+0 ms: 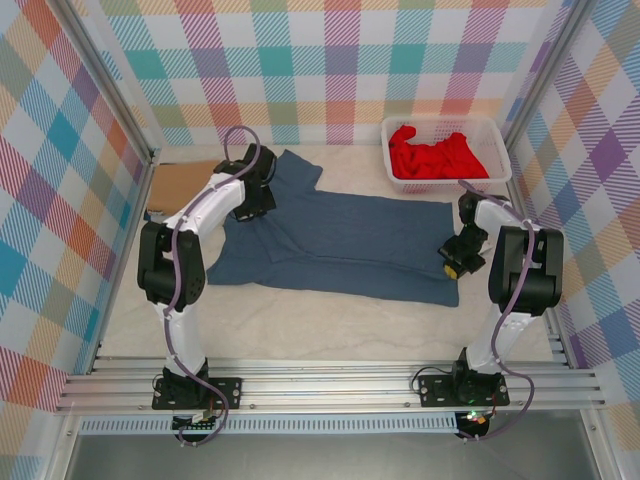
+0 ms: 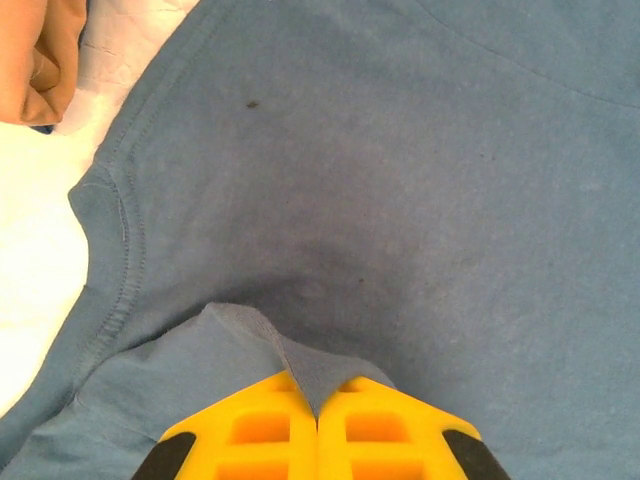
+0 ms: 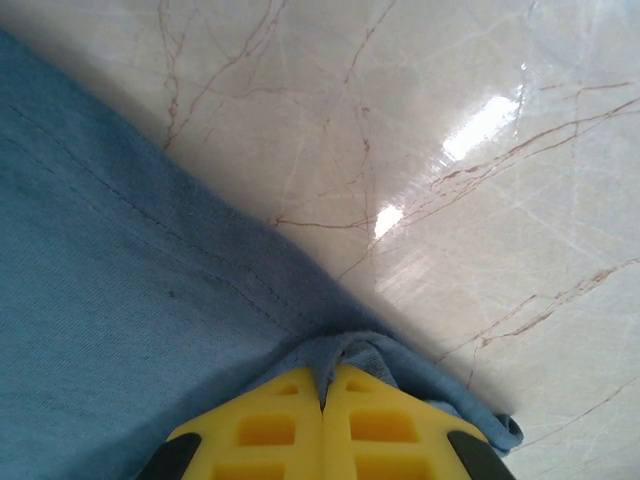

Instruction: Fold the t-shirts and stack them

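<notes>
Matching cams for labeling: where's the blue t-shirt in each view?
Top external: blue t-shirt spread flat at centre.
Left wrist: centre and right, with a fold pinched by the left gripper at bottom centre.
Right wrist: left and bottom, with its hem edge pinched by the right gripper.
Shared landmark: the pale table bordering the shirt's edge in all three.
</notes>
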`<act>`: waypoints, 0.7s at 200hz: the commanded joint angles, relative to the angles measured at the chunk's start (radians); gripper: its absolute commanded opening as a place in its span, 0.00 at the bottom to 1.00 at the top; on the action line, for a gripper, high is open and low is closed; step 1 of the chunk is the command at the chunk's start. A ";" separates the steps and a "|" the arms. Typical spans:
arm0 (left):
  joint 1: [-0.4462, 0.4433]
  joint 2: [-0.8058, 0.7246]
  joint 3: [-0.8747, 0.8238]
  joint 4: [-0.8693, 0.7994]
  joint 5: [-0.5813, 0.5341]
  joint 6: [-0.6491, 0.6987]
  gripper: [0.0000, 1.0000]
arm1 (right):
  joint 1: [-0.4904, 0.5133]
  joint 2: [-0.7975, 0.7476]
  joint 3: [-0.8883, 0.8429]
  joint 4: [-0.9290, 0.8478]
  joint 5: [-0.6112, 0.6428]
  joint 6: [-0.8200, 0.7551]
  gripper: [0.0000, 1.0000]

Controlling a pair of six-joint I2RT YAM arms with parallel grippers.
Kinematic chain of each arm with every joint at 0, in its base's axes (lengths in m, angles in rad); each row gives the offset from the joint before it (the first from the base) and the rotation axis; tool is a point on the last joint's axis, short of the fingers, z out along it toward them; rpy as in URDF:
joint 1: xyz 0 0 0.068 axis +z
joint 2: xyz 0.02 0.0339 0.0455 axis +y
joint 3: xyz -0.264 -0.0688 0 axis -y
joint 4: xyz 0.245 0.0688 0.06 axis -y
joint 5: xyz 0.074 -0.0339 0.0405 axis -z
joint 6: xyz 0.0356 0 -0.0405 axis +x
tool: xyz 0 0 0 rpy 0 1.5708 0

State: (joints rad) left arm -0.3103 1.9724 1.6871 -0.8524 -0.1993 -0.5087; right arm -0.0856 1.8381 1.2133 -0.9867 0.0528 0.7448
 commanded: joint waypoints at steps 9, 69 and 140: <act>0.012 0.027 0.049 0.032 0.038 0.022 0.00 | -0.007 -0.003 0.024 -0.001 -0.008 0.007 0.17; 0.032 0.089 0.162 0.058 0.112 0.019 0.42 | 0.007 -0.138 0.001 0.023 -0.005 -0.032 0.48; 0.028 -0.158 -0.252 0.090 0.348 -0.181 0.42 | 0.127 -0.422 -0.170 0.093 -0.115 -0.088 0.52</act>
State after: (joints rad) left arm -0.2852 1.8946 1.5883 -0.7559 0.0021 -0.5800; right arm 0.0124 1.5028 1.1240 -0.9272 0.0307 0.6907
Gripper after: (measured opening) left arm 0.423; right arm 0.517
